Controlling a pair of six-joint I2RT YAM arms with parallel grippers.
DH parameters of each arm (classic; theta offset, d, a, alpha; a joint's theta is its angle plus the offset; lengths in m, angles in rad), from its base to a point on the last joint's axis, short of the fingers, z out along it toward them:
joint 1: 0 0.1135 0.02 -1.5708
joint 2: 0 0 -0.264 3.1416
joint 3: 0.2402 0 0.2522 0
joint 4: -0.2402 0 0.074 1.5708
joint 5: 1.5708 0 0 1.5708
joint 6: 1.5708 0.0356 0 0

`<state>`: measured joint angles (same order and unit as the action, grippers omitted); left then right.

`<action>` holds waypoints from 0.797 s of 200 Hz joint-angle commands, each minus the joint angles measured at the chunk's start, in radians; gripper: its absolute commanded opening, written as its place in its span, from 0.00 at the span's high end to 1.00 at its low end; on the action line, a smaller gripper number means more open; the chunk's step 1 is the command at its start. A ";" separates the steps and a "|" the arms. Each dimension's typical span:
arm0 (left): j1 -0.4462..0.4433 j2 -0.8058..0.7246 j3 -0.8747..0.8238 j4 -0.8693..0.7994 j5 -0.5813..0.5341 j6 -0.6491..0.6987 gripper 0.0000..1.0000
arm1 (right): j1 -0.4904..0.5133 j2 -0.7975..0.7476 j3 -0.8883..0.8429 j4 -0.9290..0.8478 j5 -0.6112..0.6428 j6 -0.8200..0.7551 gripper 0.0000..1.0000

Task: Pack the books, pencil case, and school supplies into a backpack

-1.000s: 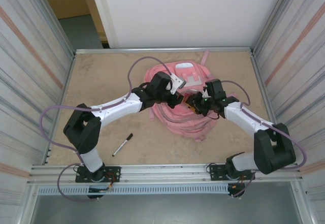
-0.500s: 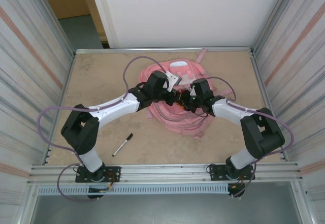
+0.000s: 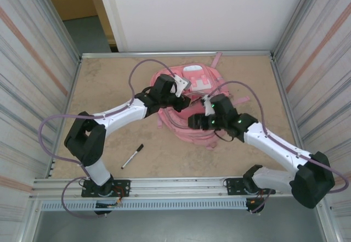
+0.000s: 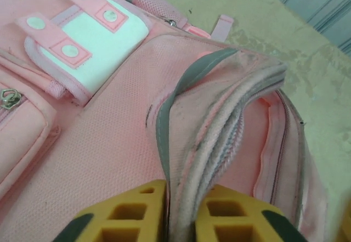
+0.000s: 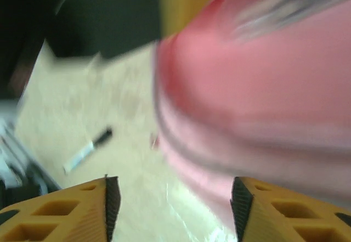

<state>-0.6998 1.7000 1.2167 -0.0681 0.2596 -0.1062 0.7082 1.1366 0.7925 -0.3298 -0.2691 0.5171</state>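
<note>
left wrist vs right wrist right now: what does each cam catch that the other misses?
Left wrist: on the backpack, the white pocket patch with pink snap tabs, a zip pull, and a grey-edged fold of the opening gripped in the left gripper.
Right wrist, blurred: the marker lying on the table, and the right gripper open with nothing between its fingers.
Both: pink backpack fabric and bare table.

Right hand [image 5: 173, 191] has pulled back off the backpack [image 4: 109, 143], apparently opening wider.
</note>
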 commanded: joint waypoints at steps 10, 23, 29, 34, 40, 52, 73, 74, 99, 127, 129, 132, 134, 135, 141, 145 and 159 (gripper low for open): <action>0.033 -0.053 0.000 -0.032 -0.043 0.032 0.65 | 0.248 -0.016 -0.023 -0.071 0.057 -0.433 0.33; 0.044 -0.117 -0.042 -0.044 -0.049 0.006 0.65 | 0.333 0.008 -0.048 0.001 0.034 -0.593 0.31; 0.048 -0.145 -0.063 -0.050 -0.048 -0.010 0.65 | 0.374 0.032 -0.057 0.035 0.019 -0.674 0.29; 0.053 -0.173 -0.080 -0.057 -0.049 -0.021 0.63 | 0.400 0.062 -0.055 0.069 0.006 -0.741 0.27; 0.058 -0.201 -0.097 -0.069 -0.044 -0.027 0.62 | 0.432 0.104 -0.050 0.095 -0.020 -0.825 0.26; 0.069 -0.251 -0.117 -0.110 0.004 -0.014 0.59 | 0.471 0.217 -0.004 0.112 -0.083 -0.972 0.25; 0.079 -0.345 -0.132 -0.215 0.019 -0.024 0.56 | 0.499 0.441 0.172 0.097 -0.137 -1.072 0.24; 0.080 -0.350 -0.134 -0.219 0.021 -0.025 0.56 | 0.499 0.455 0.181 0.093 -0.140 -1.078 0.24; 0.112 -0.504 -0.192 -0.292 0.051 -0.086 0.47 | 0.504 0.651 0.371 0.059 -0.186 -1.178 0.24; 0.214 -0.668 -0.257 -0.388 0.065 -0.202 0.46 | 0.498 0.807 0.518 0.044 -0.196 -1.281 0.24; 0.221 -0.677 -0.261 -0.399 0.065 -0.205 0.46 | 0.497 0.818 0.529 0.042 -0.196 -1.285 0.24; 0.238 -0.693 -0.266 -0.415 0.063 -0.214 0.46 | 0.495 0.833 0.546 0.036 -0.199 -1.290 0.24; 0.247 -0.702 -0.268 -0.426 0.061 -0.217 0.47 | 0.493 0.843 0.558 0.032 -0.201 -1.294 0.24; 0.251 -0.704 -0.270 -0.431 0.059 -0.220 0.47 | 0.492 0.848 0.562 0.028 -0.203 -1.296 0.24; 0.275 -0.734 -0.280 -0.461 0.047 -0.222 0.47 | 0.488 0.873 0.593 0.008 -0.216 -1.314 0.25; 0.287 -0.750 -0.286 -0.480 0.039 -0.216 0.47 | 0.484 0.891 0.614 -0.003 -0.224 -1.325 0.25; 0.323 -0.799 -0.306 -0.521 0.017 -0.191 0.47 | 0.477 0.948 0.671 -0.016 -0.216 -1.333 0.25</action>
<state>-0.4274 0.9745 0.9512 -0.4377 0.2943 -0.2676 1.2037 1.9999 1.3788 -0.2844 -0.4480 -0.7158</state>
